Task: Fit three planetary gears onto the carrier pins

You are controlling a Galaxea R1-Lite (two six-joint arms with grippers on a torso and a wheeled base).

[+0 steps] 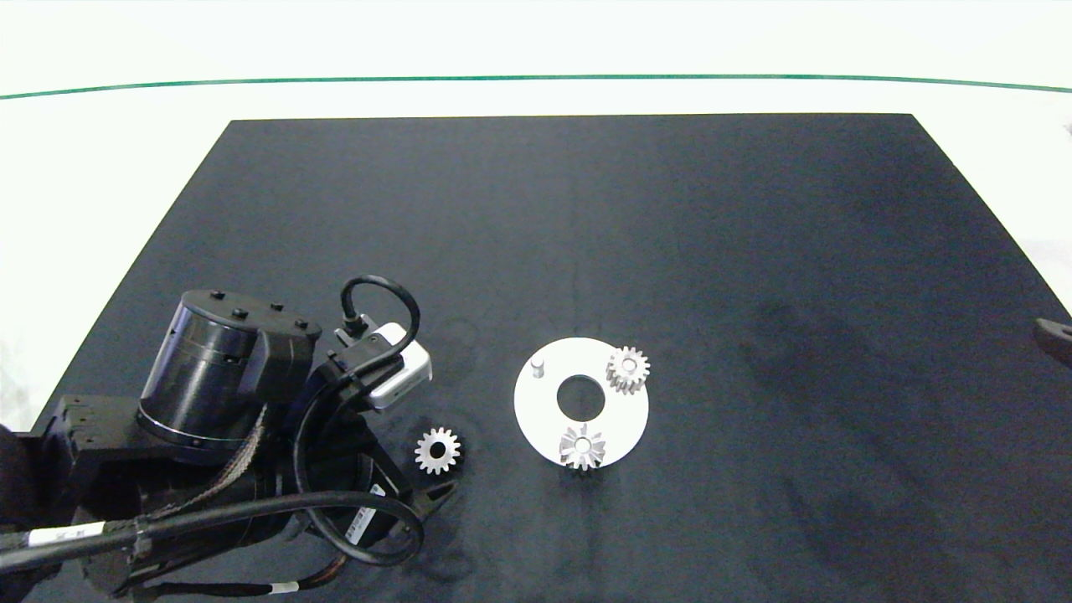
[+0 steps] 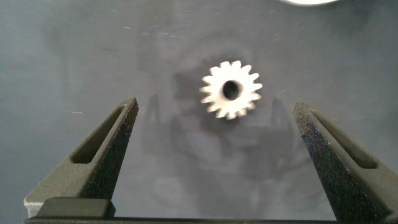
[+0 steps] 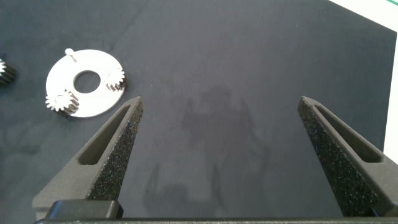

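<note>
A white disc (image 1: 536, 406) lies on the black mat, right of my left arm (image 1: 226, 394). Two planetary gears sit on its carrier pins: one at the far right (image 1: 628, 368), one at the near edge (image 1: 582, 446). A third pin (image 1: 538, 364) stands bare at the far left. Another silvery gear (image 1: 437, 450) lies flat on the mat left of the disc. In the left wrist view this gear (image 2: 231, 90) lies just ahead of my open left gripper (image 2: 216, 106), untouched. My right gripper (image 3: 221, 102) hangs open and empty, well right of the disc (image 3: 93, 99).
The black mat (image 1: 754, 251) covers most of the white table, with a green line near the far edge. My right arm (image 1: 1055, 335) barely shows at the right edge of the head view. Bare mat stretches behind and to the right of the disc.
</note>
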